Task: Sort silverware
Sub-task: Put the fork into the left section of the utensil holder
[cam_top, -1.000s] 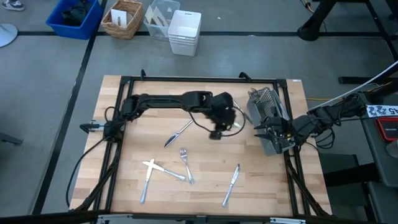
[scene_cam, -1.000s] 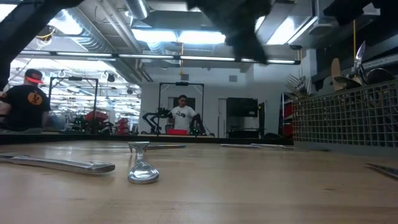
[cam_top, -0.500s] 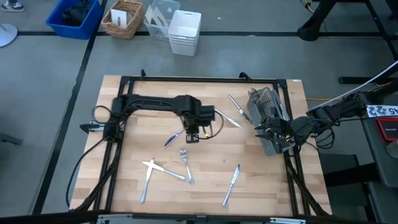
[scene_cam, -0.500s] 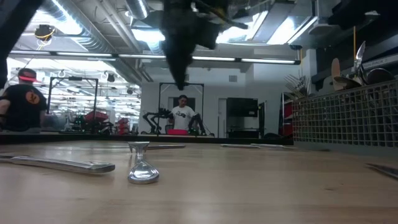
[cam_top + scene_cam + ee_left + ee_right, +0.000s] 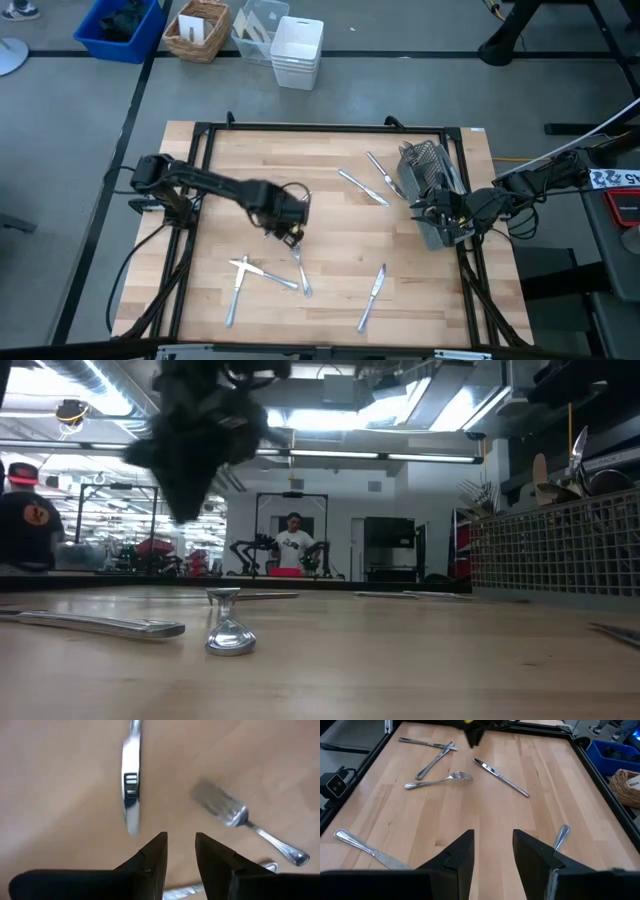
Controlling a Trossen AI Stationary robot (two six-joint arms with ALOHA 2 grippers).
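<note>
Silverware lies scattered on the wooden table (image 5: 330, 150). A knife (image 5: 131, 790) and a fork (image 5: 235, 815) lie flat just beyond my left gripper (image 5: 180, 842), which points down above them, open by a narrow gap and empty. In the high view my left gripper (image 5: 291, 236) hovers left of centre, just above the fork (image 5: 299, 268). My right gripper (image 5: 492, 842) waits open and empty at the right edge beside the dark wire-mesh caddy (image 5: 425, 175).
Two crossed pieces (image 5: 245, 270) lie near the front left, a knife (image 5: 372, 297) lies front right, and two more pieces (image 5: 362, 187) lie left of the caddy. A black frame (image 5: 320, 127) borders the table. Bins and a basket (image 5: 200, 30) stand beyond the far edge.
My left gripper has swung from beside the caddy toward the table's left and near edges, sinking and rolling about its own axis. It now hangs over the knife and fork. The silverware has not moved.
</note>
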